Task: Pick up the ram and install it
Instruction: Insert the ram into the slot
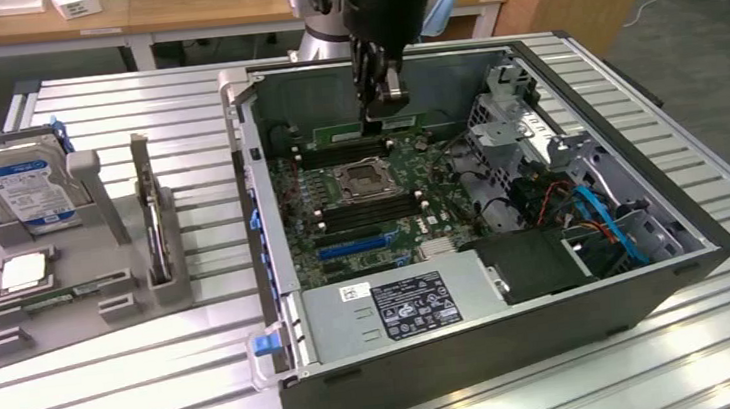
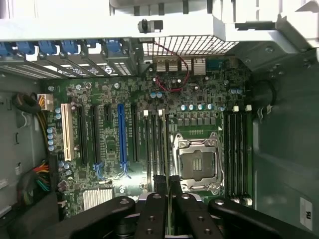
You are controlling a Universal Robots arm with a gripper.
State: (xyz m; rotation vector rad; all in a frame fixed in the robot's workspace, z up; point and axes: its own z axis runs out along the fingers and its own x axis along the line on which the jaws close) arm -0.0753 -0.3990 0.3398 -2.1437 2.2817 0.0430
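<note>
Robot hand (image 1: 383,110) holding the ram (image 1: 337,125) inside an open computer case (image 1: 485,339) that lies on a table (image 1: 127,97).
The hand is clenched on the ram's top edge at mid-length, likely so the green stick hangs level and edge-down along the memory slots (image 1: 333,151) beside the CPU socket (image 1: 365,176). I cannot tell if it is seated. The case wall stands close behind, so the free room is upward.

The ram (image 1: 427,116) is green, the motherboard (image 2: 199,99) is green with one blue slot (image 2: 121,134), and the gripper (image 1: 383,110) is black.
</note>
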